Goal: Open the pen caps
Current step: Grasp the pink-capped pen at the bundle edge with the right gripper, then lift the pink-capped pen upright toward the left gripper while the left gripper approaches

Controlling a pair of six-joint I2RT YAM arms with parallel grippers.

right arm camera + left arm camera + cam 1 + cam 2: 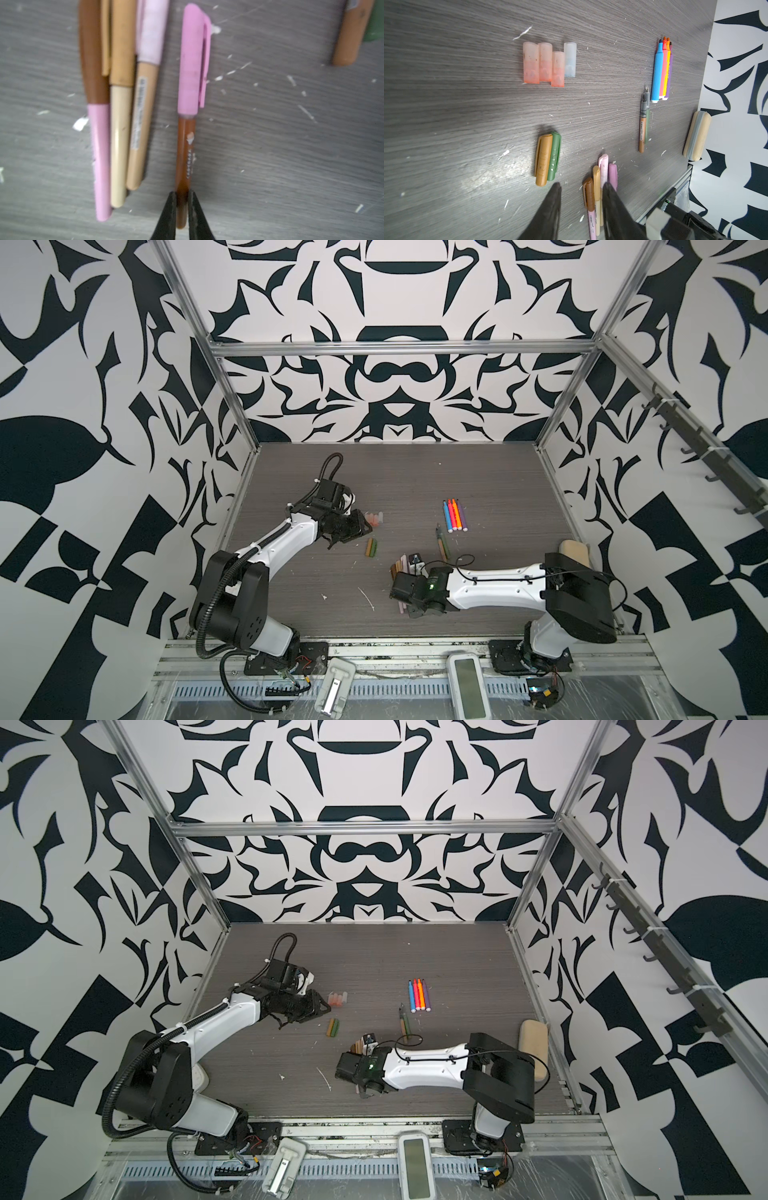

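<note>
Bench (415,472): grey wood-grain laminate, matte and scuffed. Right arm (494,587) lies low across the front right part. In both top views its wrist covers most of what I'm working on. Left arm (286,533) reaches in left of centre.

Tan foam block (696,137), rounded ends with a grey middle layer, sits by the right edge, well apart from the pens.

Four bright pens (662,70) (blue, red, orange, purple) have fat smooth barrels, uncapped, and are packed side by side right of centre. Just toward the front edge from them lie two slim uncapped pens (643,122), brown and green, touching.

Capped bundle (120,104) is near front centre: at least three slim pens touching lengthwise. Caps are brown, tan and pale pink, on pink, cream and tan barrels. It lies just beside my grasp, not touching it.

Right fingers (166,216) are clamped on the tail end of the brown pen (184,155). Barrel is glossy; its matte pink cap (192,62), with clip, is on. Can't tell if the pen is off the surface.

Left fingers (552,207), black and tapered, stand apart with nothing between them. They hover near the loose brown and green caps (548,158), which are clipped, dotted with small bumps, and touching. Toward the back edge from those are four translucent caps (548,62), three pinkish and one clear, stubby cylinders in a row.

White flecks (368,597) are scattered over the bench.
</note>
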